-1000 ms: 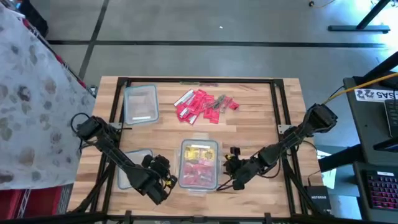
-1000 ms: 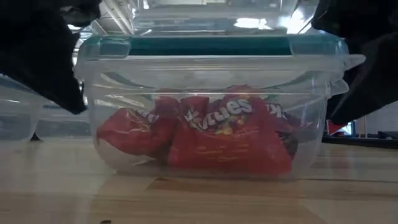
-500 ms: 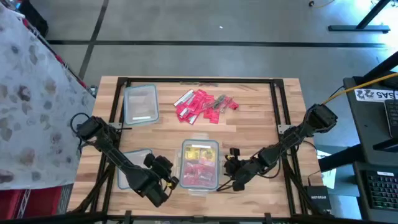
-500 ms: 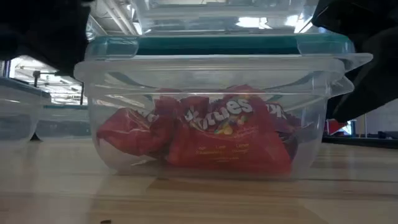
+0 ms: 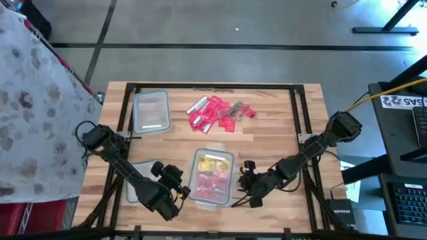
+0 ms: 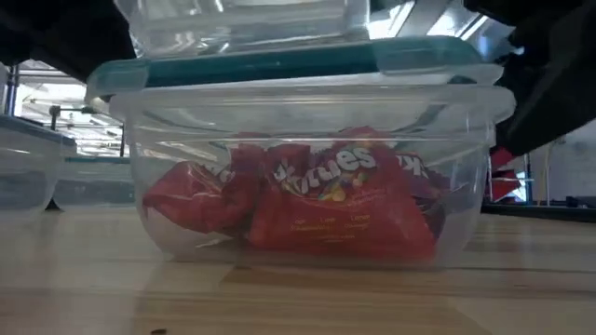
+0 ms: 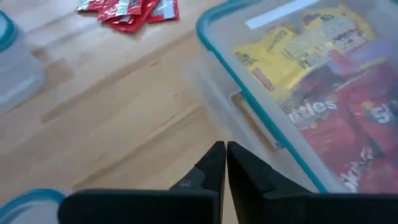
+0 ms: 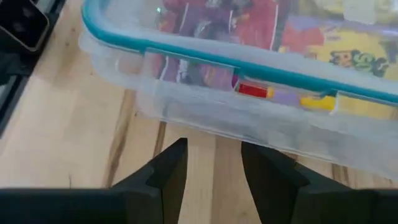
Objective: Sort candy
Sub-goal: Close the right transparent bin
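**Lidded tub flanked by both grippers, loose candy still at far side**

Your wooden table (image 5: 267, 133) carried a clear tub (image 5: 212, 177) at the near edge, teal-rimmed lid (image 6: 279, 63) sitting tilted on it, red and yellow packets inside. An empty tub (image 5: 151, 111) stood far left. Your left gripper (image 7: 225, 163) sat just beside the tub's left wall, fingers pressed together. Your right gripper (image 8: 211, 165) faced its right wall, fingers parted, holding nothing. The loose candy (image 5: 217, 112) lay heaped at the far centre.
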Robot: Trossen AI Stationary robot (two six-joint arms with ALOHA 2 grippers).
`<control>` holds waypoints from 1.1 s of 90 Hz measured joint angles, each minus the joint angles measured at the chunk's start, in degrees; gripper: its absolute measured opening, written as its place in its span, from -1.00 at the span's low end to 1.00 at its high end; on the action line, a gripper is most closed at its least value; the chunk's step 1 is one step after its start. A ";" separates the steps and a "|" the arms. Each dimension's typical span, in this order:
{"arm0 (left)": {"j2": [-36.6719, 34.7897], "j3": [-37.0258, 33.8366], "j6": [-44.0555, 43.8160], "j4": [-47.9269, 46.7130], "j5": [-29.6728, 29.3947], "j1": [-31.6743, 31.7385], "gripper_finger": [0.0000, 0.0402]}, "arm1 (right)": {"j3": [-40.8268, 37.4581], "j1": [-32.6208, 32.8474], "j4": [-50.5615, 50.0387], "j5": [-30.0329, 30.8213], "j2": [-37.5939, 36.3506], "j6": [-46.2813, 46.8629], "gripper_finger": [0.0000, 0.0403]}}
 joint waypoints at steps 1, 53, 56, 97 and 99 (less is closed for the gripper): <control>0.00 0.00 -0.04 0.09 -0.02 0.00 -1.00 | 0.00 0.00 -0.36 0.00 0.00 0.09 -0.32; 0.00 0.00 5.19 9.52 -2.59 1.33 -1.00 | 0.00 0.00 -5.20 0.44 0.00 2.52 -0.32; 0.00 0.00 5.44 9.61 -2.40 1.36 -1.00 | 0.00 0.00 -5.32 0.45 0.00 2.52 -0.32; -1.03 3.96 3.23 -0.14 13.43 0.42 -1.00 | -0.02 3.26 -13.27 7.83 -3.48 5.44 -0.32; -1.03 3.96 3.17 0.08 14.72 0.60 -1.00 | -0.02 3.53 -13.50 8.31 -3.73 5.53 -0.32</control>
